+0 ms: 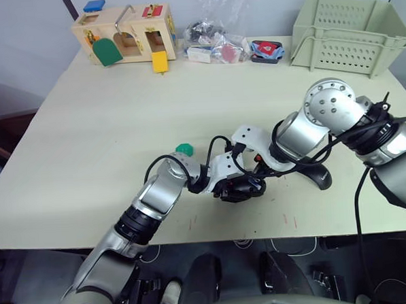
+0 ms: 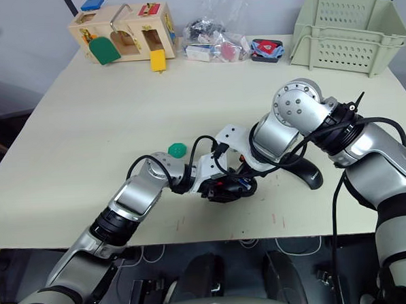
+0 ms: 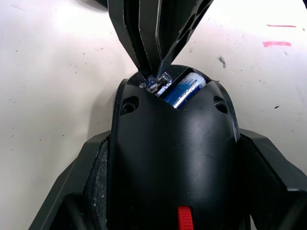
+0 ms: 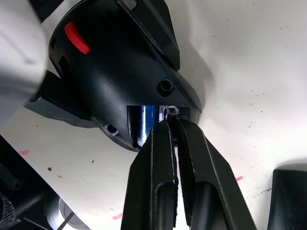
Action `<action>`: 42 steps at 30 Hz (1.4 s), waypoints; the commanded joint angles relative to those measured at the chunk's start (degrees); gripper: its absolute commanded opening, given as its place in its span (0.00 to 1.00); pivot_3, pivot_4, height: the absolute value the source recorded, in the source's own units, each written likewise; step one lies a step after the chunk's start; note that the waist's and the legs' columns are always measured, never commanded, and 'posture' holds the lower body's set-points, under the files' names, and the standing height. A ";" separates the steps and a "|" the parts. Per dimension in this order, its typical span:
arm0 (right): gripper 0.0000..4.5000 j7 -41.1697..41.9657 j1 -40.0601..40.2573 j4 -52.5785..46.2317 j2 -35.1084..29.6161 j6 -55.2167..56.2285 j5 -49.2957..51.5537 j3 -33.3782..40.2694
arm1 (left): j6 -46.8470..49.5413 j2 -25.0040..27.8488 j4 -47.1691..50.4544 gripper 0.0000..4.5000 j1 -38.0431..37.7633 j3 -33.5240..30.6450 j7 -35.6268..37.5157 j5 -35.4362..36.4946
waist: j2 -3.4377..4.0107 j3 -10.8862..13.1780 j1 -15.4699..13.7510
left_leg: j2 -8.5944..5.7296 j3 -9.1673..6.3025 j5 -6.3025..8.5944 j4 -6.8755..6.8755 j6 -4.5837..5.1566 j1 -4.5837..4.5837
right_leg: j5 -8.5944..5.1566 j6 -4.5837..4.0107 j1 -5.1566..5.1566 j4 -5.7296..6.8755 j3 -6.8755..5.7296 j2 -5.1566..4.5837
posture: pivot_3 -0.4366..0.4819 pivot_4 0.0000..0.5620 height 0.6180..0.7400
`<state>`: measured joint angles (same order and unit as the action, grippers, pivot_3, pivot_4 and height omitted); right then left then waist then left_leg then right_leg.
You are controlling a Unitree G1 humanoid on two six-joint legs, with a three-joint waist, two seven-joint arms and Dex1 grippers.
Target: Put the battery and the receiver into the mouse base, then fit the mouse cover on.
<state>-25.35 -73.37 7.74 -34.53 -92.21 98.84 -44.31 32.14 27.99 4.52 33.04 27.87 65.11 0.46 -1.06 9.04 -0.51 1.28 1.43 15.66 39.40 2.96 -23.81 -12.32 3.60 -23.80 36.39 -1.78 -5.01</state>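
My left gripper [image 3: 175, 201] is shut on the black mouse base [image 3: 172, 158], one finger [image 3: 81, 191] on each side, near the table's front edge [image 1: 242, 187]. The base's red patch [image 4: 76, 37] faces up. The battery [image 3: 186, 90] lies in the open compartment with its blue side showing. My right gripper [image 4: 169, 120] is shut on the tiny receiver [image 3: 157, 82] and holds it at the small slot beside the battery. The mouse cover [image 1: 320, 176], a plain black shell, lies on the table just right of both grippers.
A green disc [image 1: 184, 149] sits just behind my left wrist. Along the far edge stand a wooden latch box [image 1: 125, 33], a plastic bag of small parts [image 1: 214, 42], a red-and-blue item [image 1: 266, 51] and a pale green crate [image 1: 346, 32].
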 commanded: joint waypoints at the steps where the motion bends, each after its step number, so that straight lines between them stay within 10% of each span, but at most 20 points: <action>1: 0.00 -0.39 -0.18 -0.60 -0.67 -0.29 1.83 -0.86 | 1.22 0.23 -0.45 0.66 -1.23 2.72 0.71 -0.31 | 0.00 0.00 -0.04 | 0.00 0.00 0.00 0.00 0.00 -0.01 | 0.00 0.00 0.00 -0.02 0.00 0.00 | 0.48 0.27 1.00; 18: 0.00 -4.25 0.13 -0.49 -0.01 -0.28 2.57 0.36 | 2.54 0.31 -0.19 0.66 -0.34 3.08 0.91 -0.40 | 0.01 0.01 -0.12 | 0.00 0.00 0.00 -0.05 0.00 -0.03 | 0.00 0.00 0.00 -0.07 -0.02 0.00 | 0.48 0.27 1.00; 24: 0.38 -4.49 0.61 -1.63 0.40 -0.20 2.43 1.64 | 2.47 0.52 -0.03 0.66 -0.67 3.18 0.91 -0.50 | 0.02 0.01 -0.10 | 0.00 0.00 0.00 -0.05 0.00 -0.03 | 0.00 0.00 0.00 -0.08 -0.03 0.00 | 0.48 0.27 1.00; 42: 0.38 0.23 1.00 -7.71 -3.59 -0.20 1.39 7.35 | 2.50 0.90 -0.21 0.66 -0.57 3.22 1.08 -0.41 | 0.04 0.03 -0.11 | 0.00 -0.01 0.00 -0.13 0.00 -0.05 | 0.00 0.00 -0.01 -0.16 -0.04 0.00 | 0.48 0.27 1.00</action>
<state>-26.35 -72.63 2.42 -36.84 -92.20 100.24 -39.66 33.39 28.39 5.49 33.57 28.61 65.24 0.27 -1.01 9.07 -0.62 1.28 1.40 15.66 39.27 2.96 -23.86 -12.32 3.60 -23.81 36.23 -1.83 -5.01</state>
